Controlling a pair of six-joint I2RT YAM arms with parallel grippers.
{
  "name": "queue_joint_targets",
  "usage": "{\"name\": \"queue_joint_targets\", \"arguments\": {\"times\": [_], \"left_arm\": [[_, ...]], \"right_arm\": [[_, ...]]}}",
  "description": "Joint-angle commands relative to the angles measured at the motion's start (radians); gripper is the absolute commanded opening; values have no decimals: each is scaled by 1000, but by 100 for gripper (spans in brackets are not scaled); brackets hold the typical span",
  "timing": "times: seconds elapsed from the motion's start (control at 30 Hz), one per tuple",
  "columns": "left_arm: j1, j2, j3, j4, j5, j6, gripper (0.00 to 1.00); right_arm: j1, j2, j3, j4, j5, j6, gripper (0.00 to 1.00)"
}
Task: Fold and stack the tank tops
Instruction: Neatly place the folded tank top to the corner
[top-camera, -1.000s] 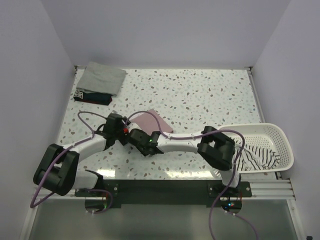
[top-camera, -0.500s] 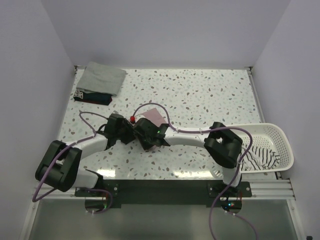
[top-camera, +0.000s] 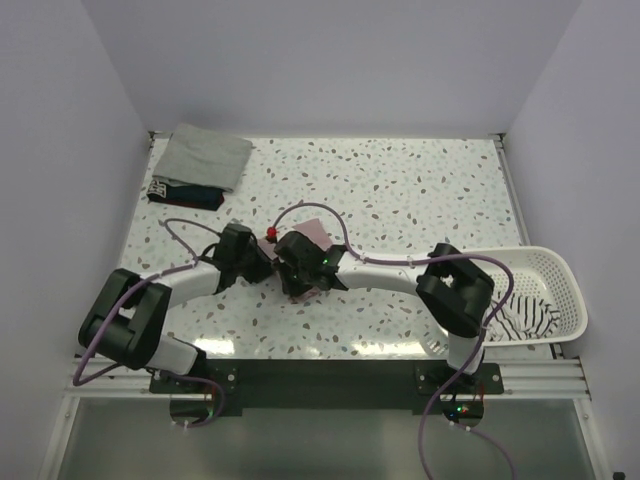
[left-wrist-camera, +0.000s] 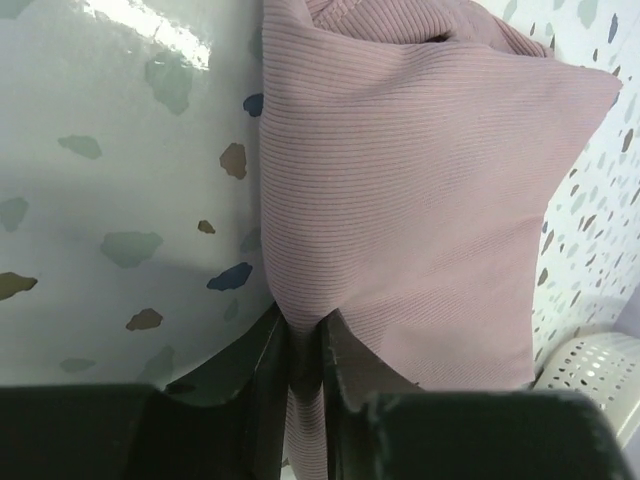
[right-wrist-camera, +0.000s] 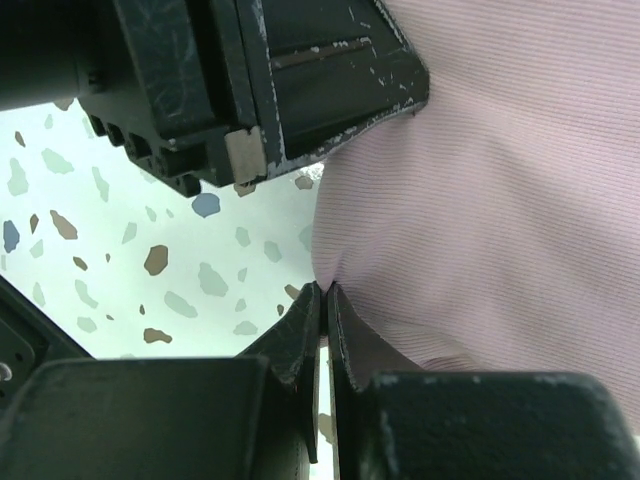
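Observation:
A dusty pink tank top (top-camera: 320, 233) lies mid-table, mostly covered by both grippers. My left gripper (top-camera: 266, 262) is shut on a fold of the pink fabric (left-wrist-camera: 420, 200), which is bunched between its jaws (left-wrist-camera: 305, 335). Right beside it, my right gripper (top-camera: 287, 266) is shut on the edge of the same pink top (right-wrist-camera: 500, 200), pinching it at the fingertips (right-wrist-camera: 326, 292). The left gripper's body (right-wrist-camera: 270, 90) fills the top of the right wrist view. A grey-green tank top (top-camera: 206, 156) lies folded on a dark navy one (top-camera: 185, 195) at the back left. A striped tank top (top-camera: 527, 315) sits in the basket.
A white slotted basket (top-camera: 552, 268) stands at the right edge of the speckled table (top-camera: 400, 190). Purple cables loop over both arms near the pink top. White walls close in the back and both sides.
The left gripper has closed on the pink top. Both grippers have stayed nearly in place, and less of the pink top shows from above.

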Motion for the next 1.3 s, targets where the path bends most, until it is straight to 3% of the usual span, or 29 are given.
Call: {"name": "queue_joint_targets", "arguments": {"times": [0.0,0.07,0.17,0.2,0.3,0.4,0.53,0.6,0.7,0.93,1.27], "left_arm": [[-6,59,19,-154,-126,103,20],[-5,92,71,-168,-123,142,10],[-5,155,177,-222,-166,234,0],[-5,172,206,-239,-180,289,0],[-3,244,342,-303,-239,414,0],[0,339,502,-386,-310,530,0],[1,465,669,-461,-447,645,0],[6,531,821,-521,-515,708,0],[12,589,930,-552,-611,774,0],[46,761,1263,-613,-725,913,0],[67,856,1557,-587,-812,1091,0]], "right_arm": [[-1,-50,-6,36,-31,18,0],[-1,-45,-2,34,-54,16,0],[-1,-44,17,5,-36,12,30],[-1,-53,27,-6,-10,4,46],[-1,-83,55,-58,41,-10,67],[-8,-145,81,-110,119,-13,76],[-42,-223,107,-213,193,11,78],[-57,-278,83,-214,199,21,79],[-64,-329,43,-211,207,22,80],[-67,-421,3,-231,234,13,80],[-68,-430,-3,-222,227,-5,79]]}}
